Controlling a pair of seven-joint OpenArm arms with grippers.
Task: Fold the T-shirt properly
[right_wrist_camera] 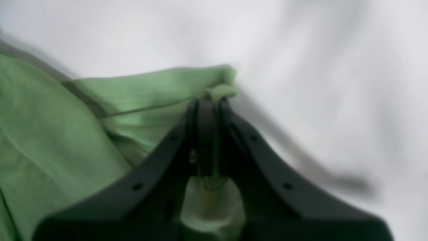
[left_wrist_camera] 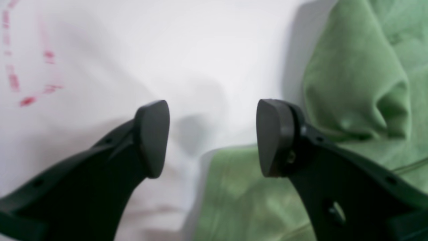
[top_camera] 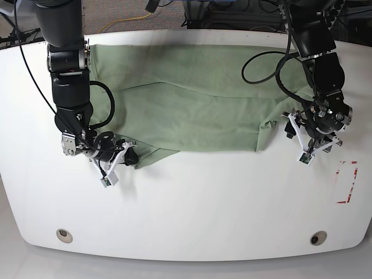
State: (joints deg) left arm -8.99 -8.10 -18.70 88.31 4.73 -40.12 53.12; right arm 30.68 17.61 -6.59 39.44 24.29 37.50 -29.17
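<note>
The pale green T-shirt (top_camera: 186, 104) lies spread and wrinkled across the far half of the white table (top_camera: 192, 209). At its front left corner, my right gripper (top_camera: 129, 156) is shut on a fold of the shirt's edge. The right wrist view shows that pinched hem at the right gripper (right_wrist_camera: 212, 100), with the T-shirt (right_wrist_camera: 40, 134) trailing off to the left. My left gripper (top_camera: 317, 138) hovers at the shirt's right end. In the left wrist view the left gripper (left_wrist_camera: 214, 137) stands open with bare table and a corner of the T-shirt showing between its pads, and the T-shirt (left_wrist_camera: 354, 83) bunches just right of it.
A dashed red rectangle (top_camera: 347, 183) is marked on the table at the right, also seen as red marks (left_wrist_camera: 30, 67) in the left wrist view. Two round holes (top_camera: 64, 235) (top_camera: 317, 238) sit near the front edge. Cables hang from both arms.
</note>
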